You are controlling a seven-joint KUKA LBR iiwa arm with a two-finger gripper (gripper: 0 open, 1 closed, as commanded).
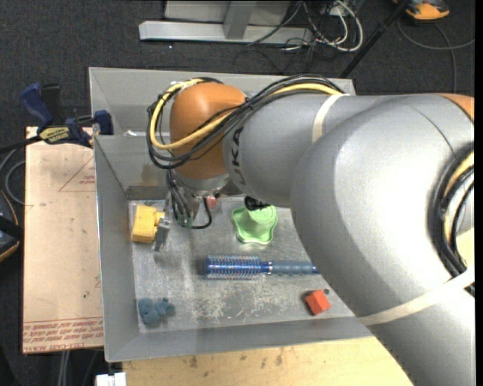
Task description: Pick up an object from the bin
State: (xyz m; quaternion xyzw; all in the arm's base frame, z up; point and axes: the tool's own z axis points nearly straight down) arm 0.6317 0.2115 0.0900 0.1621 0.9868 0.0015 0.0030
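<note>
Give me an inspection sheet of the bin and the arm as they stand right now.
Surface: grey metal bin, floor scuffed.
Job's things: yellow block at the left, nearest the gripper.
Clutter: green plastic piece, blue brush, orange block, blue-grey toy, all lying apart.
Grippers: gripper low, just right of the yellow block.
Cables: yellow and black cables looped over the wrist.
Surroundings: dark floor; loose cords beyond the far rim.

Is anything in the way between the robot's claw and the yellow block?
Nothing visible is. The gripper is right beside the yellow block, at the left of the bin as the camera sees it. The green thing and the blue brush lie on the gripper's other side.
</note>
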